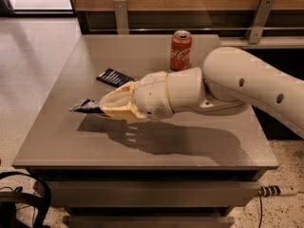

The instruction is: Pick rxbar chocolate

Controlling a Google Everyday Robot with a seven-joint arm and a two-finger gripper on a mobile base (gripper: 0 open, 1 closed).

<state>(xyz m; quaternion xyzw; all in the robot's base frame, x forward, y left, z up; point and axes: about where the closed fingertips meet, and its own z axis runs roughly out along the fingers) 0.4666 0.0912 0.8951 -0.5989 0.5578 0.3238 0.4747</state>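
The rxbar chocolate (pixel 85 106), a flat bar in a glossy black-brown wrapper, is held at one end by my gripper (pixel 105 107). The bar hangs in the air above the left part of the grey table (pixel 142 151), and its shadow lies on the tabletop below it. My gripper's cream fingers (pixel 118 103) are shut on the bar's right end, which they hide. My white arm (pixel 247 87) reaches in from the right.
A smaller dark blue wrapped bar (pixel 114 77) lies on the table just behind my gripper. A red soda can (pixel 181 50) stands at the back middle. A wooden wall with metal brackets runs behind the table. Black cables lie on the floor at the lower left.
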